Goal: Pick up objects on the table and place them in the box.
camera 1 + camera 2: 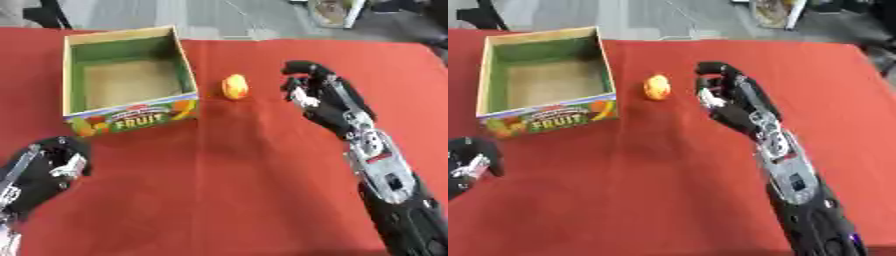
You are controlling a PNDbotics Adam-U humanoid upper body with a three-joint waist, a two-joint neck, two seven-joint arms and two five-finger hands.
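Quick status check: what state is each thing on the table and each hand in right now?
Box: upright, open-topped, nothing visible inside.
Yellow-orange object: on the red table, right of the box, untouched.
Right hand: beside the object, fingers curled, holding nothing.
Left hand: idle at lower left, holding nothing.

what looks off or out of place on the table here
Nothing stands out. The box sits upright, a little askew, and looks empty inside. The orange-yellow object lies intact on the red cloth just right of it. The right hand is near it, apart; the left hand idles lower left.
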